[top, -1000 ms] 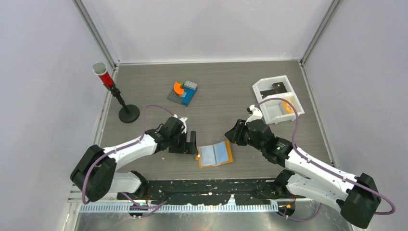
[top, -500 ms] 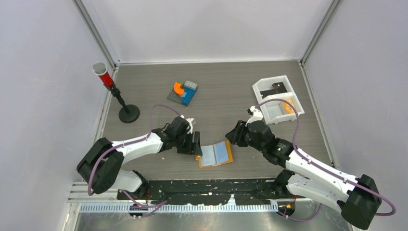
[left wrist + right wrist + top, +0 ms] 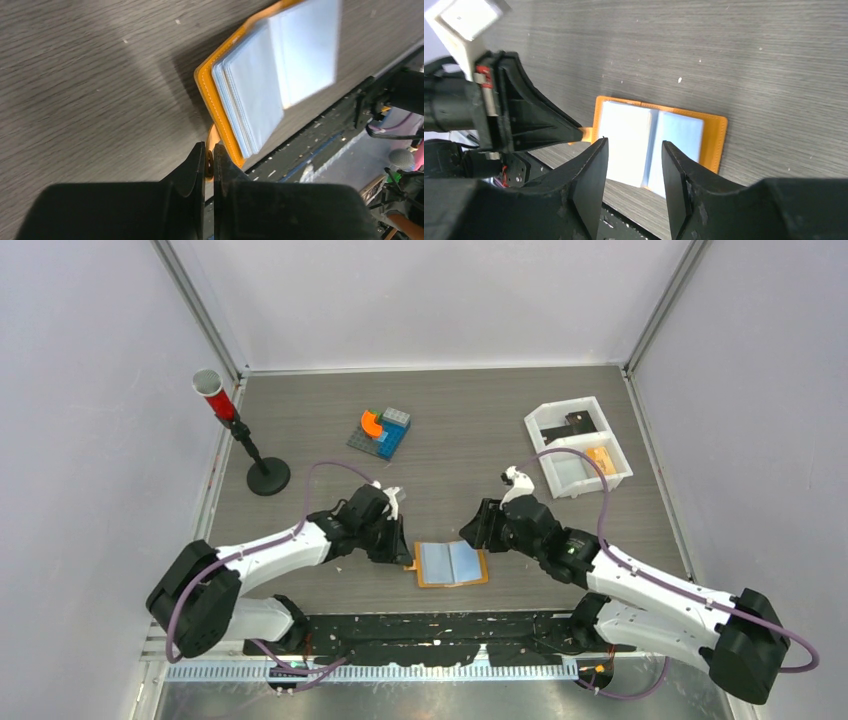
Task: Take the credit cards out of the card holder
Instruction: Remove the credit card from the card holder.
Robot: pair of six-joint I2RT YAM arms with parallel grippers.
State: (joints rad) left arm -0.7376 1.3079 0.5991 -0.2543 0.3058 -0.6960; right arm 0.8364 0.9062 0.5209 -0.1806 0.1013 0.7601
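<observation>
- Pinching the small edge tab (image 3: 212, 140) of the card holder (image 3: 452, 564), your left gripper (image 3: 210, 156) is clamped tight on that orange strip, right at the holder's left short edge.
- Your right gripper (image 3: 634, 150) hangs with its jaws parted and nothing between them, just above the far-right part of the holder.
- The holder lies open and flat on the table (image 3: 480, 430), close to the near edge and between your two arms. Its long axis runs left to right, and the fold crosses it from near to far.
- The pale blue sleeves (image 3: 270, 75) fan up a little over the left half. No dark credit cards show in them, so you cannot tell which sleeve is loaded.
- The relation that matters: your left arm anchors the left end, so the free right arm, nearer the right half, looks like the one to reach into a sleeve.
- Which way the sleeve mouths face is not clear from these views. Settle that before you close the right jaws.
</observation>
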